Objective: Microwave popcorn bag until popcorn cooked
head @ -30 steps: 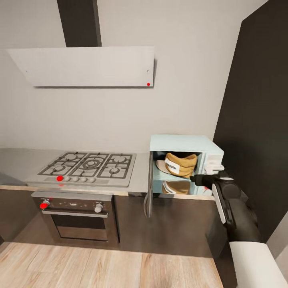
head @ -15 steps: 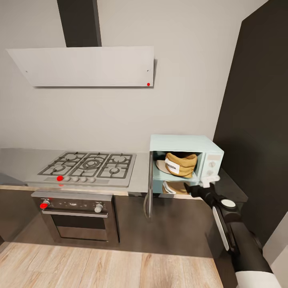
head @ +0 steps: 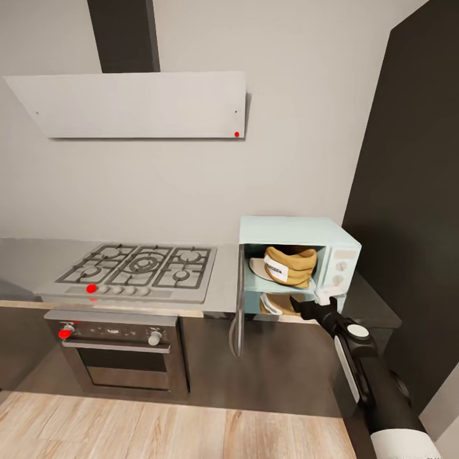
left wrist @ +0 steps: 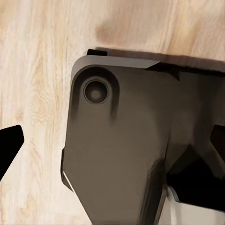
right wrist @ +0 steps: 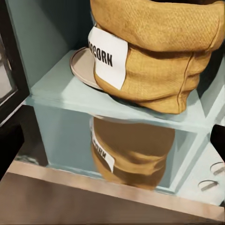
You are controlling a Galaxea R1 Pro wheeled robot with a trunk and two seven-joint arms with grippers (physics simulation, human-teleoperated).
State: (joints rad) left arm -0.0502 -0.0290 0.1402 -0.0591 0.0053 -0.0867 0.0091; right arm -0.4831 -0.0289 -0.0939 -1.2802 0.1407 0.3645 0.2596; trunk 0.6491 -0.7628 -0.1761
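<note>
Currently my right gripper [head: 313, 306] hangs in front of the microwave's [head: 299, 229] open mouth, low against the counter edge, and grips nothing that I can see. Whether its jaws stand apart or together I cannot tell: the fingers read as a dark cluster in the head view, and the right wrist view catches only dark slivers at its borders. The right arm reaches forward and up from the lower right, forearm straight, wrist roughly in line with it. My left wrist camera looks down on light wood floor [left wrist: 37, 70] past a dark part of the robot's own body; the left gripper's state I cannot judge either.

Beyond the gripper, the popcorn bag [right wrist: 154, 51] sits upright inside the cavity on the round turntable plate [right wrist: 82, 65], label facing outward, and is mirrored in the glossy countertop [head: 220, 284] below.

I judge the placing done and the door [head: 240, 299] next. It stands wide open, edge-on to me. To close it well, I would bring the gripper round to the door's outer face, push in a steady arc, and keep clear of the bag.
</note>
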